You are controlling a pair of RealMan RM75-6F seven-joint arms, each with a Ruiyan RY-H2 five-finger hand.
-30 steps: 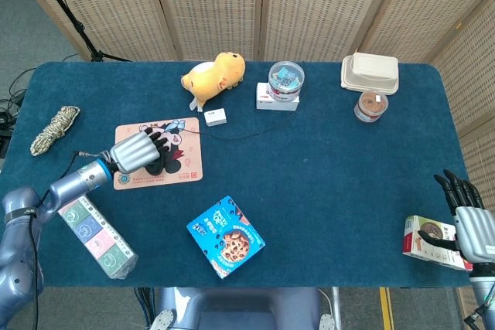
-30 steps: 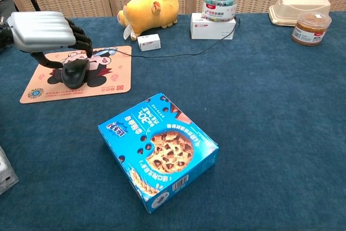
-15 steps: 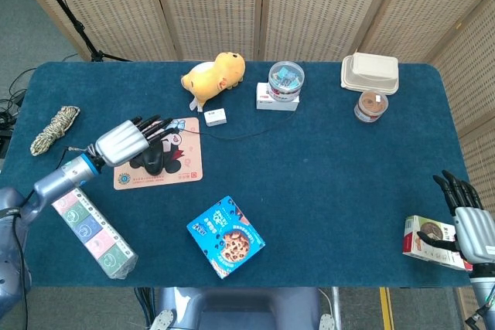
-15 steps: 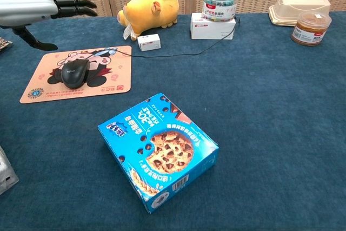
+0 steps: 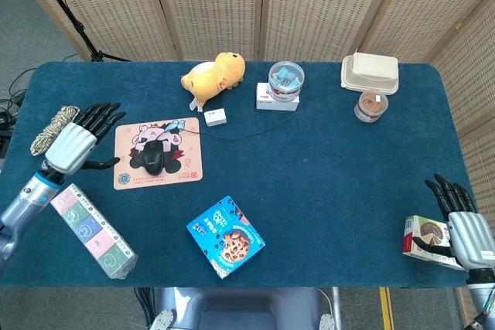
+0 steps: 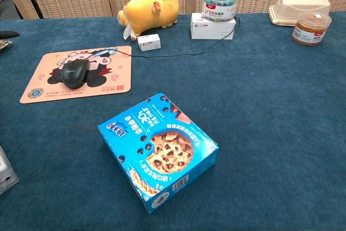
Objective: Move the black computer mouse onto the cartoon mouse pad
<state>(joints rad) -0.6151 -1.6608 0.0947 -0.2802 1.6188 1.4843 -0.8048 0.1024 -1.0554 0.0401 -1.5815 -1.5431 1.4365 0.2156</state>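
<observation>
Both hands spread, empty: left hand [image 5: 72, 141] beside mouse pad [image 5: 186, 171]; black mouse [image 5: 154, 157] on pad; right hand [image 5: 462, 226] above small box [image 5: 421, 240].

Bare blue cloth lay wide open across the middle and right of the table [image 5: 340, 183], giving free passage there. The back edge was crowded: a yellow plush toy [image 5: 214, 76], a small white box [image 5: 216, 117], a clear jar on a white box [image 5: 285, 80], a takeaway container [image 5: 370, 73] and a brown jar [image 5: 370, 106]. A thin cable [image 5: 232, 135] trailed from the mouse pad [image 5: 182, 166] toward these. Near the front, a blue cookie box [image 5: 227, 236] blocked the centre, and a long wrapped pack [image 5: 96, 232] lay at the left
</observation>
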